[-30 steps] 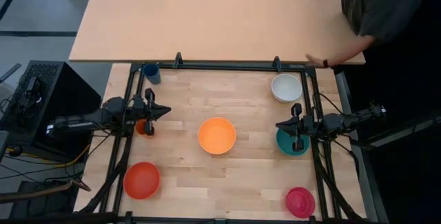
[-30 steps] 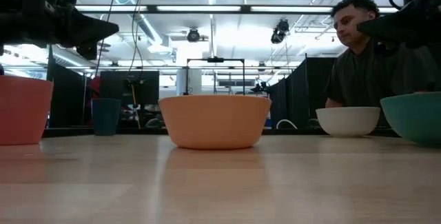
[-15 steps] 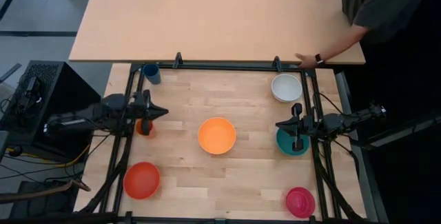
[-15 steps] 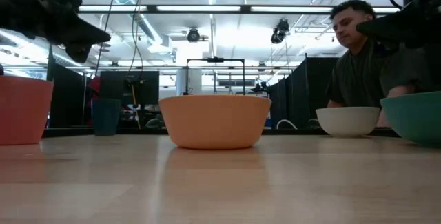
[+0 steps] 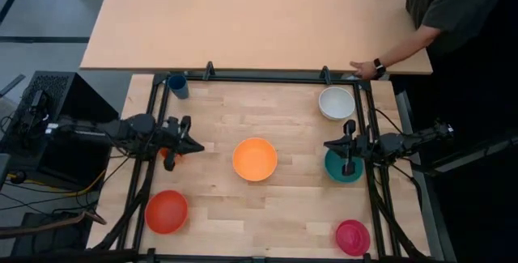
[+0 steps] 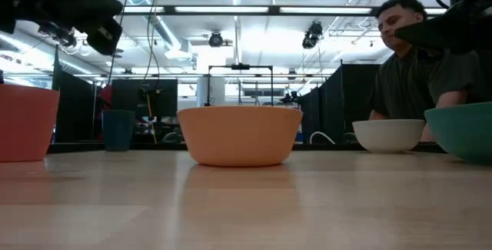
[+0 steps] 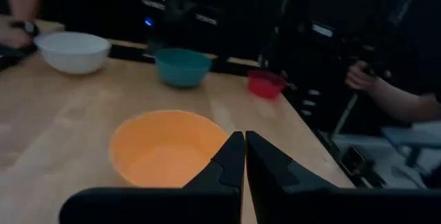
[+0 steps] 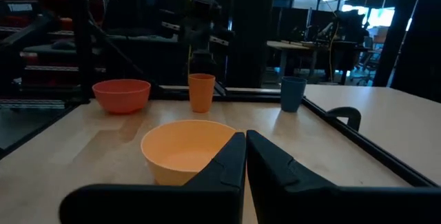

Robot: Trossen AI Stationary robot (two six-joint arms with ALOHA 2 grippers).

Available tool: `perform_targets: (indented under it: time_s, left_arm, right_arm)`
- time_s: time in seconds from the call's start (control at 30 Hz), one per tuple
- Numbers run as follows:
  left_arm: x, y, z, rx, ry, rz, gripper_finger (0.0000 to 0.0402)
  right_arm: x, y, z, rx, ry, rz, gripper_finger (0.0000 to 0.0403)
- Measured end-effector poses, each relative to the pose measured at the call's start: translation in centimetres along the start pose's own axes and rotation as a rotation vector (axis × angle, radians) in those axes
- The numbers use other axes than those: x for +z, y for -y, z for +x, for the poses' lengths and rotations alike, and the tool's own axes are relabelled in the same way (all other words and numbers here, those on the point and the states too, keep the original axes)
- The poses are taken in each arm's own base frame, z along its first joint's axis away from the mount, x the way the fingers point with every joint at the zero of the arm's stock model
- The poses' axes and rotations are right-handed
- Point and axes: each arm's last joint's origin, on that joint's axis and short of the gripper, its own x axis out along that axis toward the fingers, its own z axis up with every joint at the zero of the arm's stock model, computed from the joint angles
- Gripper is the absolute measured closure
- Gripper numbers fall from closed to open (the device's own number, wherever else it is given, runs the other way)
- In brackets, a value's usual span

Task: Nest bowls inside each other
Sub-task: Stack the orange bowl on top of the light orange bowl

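The left gripper (image 5: 197,147) hangs above the table's left side with its two dark fingers (image 7: 231,156) pressed together on nothing, tip aimed toward the round yellow-orange plastic bowl (image 5: 254,159) at the centre of the pale wooden table (image 5: 283,206). It sits just past the small orange cup (image 5: 168,152), which shows partly under the arm. The right gripper (image 5: 328,146) is level over the table's right side, its fingers (image 8: 233,156) likewise closed and empty, tip pointing at the same central bowl, with the round teal plastic bowl (image 5: 337,168) beneath its wrist. The round white plastic bowl (image 5: 336,102) stands near the far right corner, the round red-orange plastic bowl (image 5: 166,211) near the front left corner and the round magenta-pink plastic bowl (image 5: 353,236) at the front right corner; all five lie well apart, none nested. A small dark blue cup (image 5: 178,86) stands at the far left corner. Bare tabletop surrounds the central bowl on every side. Compared with a second ago, the left arm has swung so its tip lies nearer the front and closer to the centre, while the right arm has not moved. A person's hand (image 5: 366,69) now rests on the larger table's edge beyond the frame.
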Motion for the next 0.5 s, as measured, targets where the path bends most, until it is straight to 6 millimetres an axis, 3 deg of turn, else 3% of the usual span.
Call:
perform_targets:
  time_s: [0.27, 0.5]
  left_arm:
    - [2.2, 2.4, 1.2, -0.051, -0.125, 0.073, 0.0401]
    - [4.8, 4.7, 1.8, 0.015, -0.468, -0.010, 0.0402]
  right_arm:
    - [0.0, 0.0, 0.0, -0.008, -0.001, 0.000, 0.0403]
    - [0.0, 0.0, 0.0, -0.008, 0.000, 0.003, 0.0403]
